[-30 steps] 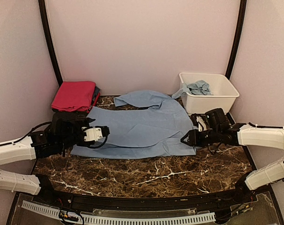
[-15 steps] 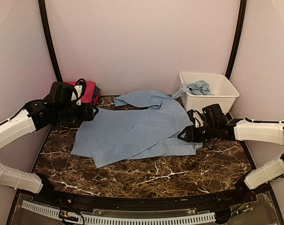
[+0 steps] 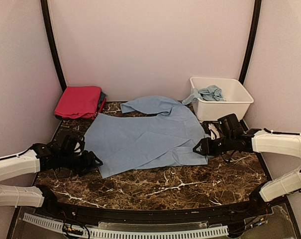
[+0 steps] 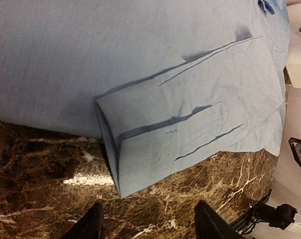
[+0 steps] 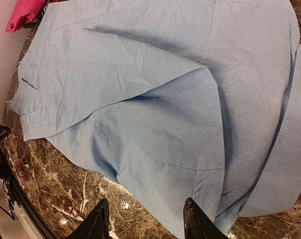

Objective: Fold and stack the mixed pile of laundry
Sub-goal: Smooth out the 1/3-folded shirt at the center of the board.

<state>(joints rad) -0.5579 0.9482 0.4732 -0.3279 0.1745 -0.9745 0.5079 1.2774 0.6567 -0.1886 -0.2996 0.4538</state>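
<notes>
A pale blue shirt (image 3: 145,137) lies spread flat mid-table, its sleeve folded across the body (image 4: 190,114). My left gripper (image 3: 94,162) sits low at the shirt's near-left corner. It is open, and in the left wrist view (image 4: 150,226) only bare marble lies between its fingers, with the cuff corner just beyond them. My right gripper (image 3: 197,148) is open at the shirt's right hem. In the right wrist view (image 5: 146,226) the hem edge (image 5: 190,199) reaches between its fingertips. A folded magenta piece (image 3: 79,101) rests on a dark one (image 3: 101,99) at the back left.
A white plastic tub (image 3: 237,102) stands at the back right, with a crumpled pale blue cloth (image 3: 210,92) hanging over its rim. Brown marble table (image 3: 180,186) shows in front of the shirt. Walls close in on both sides and at the back.
My left arm swung from the shirt's left edge up toward the magenta stack, then down to the shirt's near-left corner. The right gripper has hardly shifted.
</notes>
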